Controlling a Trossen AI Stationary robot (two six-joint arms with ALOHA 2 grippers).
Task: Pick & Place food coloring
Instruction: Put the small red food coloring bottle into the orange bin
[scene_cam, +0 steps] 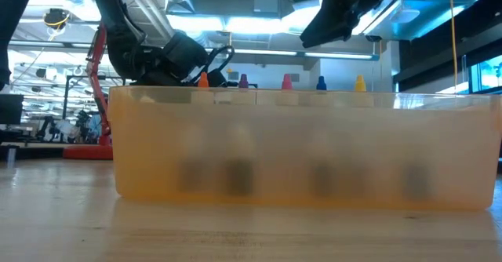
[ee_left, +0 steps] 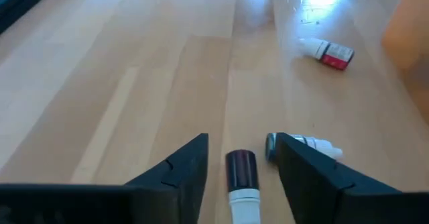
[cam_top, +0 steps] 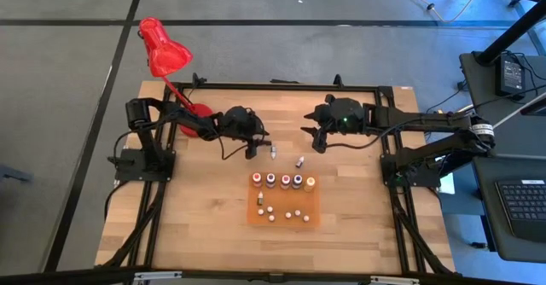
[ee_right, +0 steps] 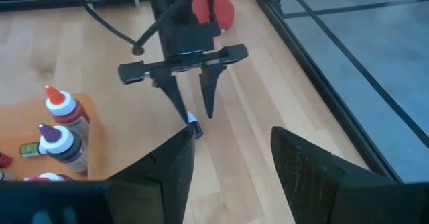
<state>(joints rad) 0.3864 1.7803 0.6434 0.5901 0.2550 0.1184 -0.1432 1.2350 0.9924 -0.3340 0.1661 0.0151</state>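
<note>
1. High view: a pale wooden table [cam_top: 205, 208] stands on grey floor, with a red desk lamp [cam_top: 165, 48] at its far left corner. An orange bin [cam_top: 285, 201] near the middle carries a row of upright food coloring bottles [cam_top: 284, 181] and small white-capped droppers. Three more bottles lie loose on the wood beyond the bin: two at the left gripper's fingers, another [cam_top: 299, 161] between it and the bin. The right gripper [cam_top: 316, 140] hangs nearby over bare wood.

2. Low view: level with the tabletop, a translucent orange wall [scene_cam: 306, 148] fills the frame. Coloured bottle tips peek above it, and an industrial ceiling with lights lies behind.

3. Left wrist view: the left gripper's fingers [ee_left: 181, 174] stand apart on either side of a dark, white-capped bottle [ee_left: 241, 177] lying on the wood, not clamping it. A second bottle [ee_left: 305, 143] lies against one finger; a red-labelled one [ee_left: 328, 51] lies farther off.

4. Right wrist view: the right gripper [ee_right: 228, 163] is spread about halfway, holding nothing, above the wood.
</note>
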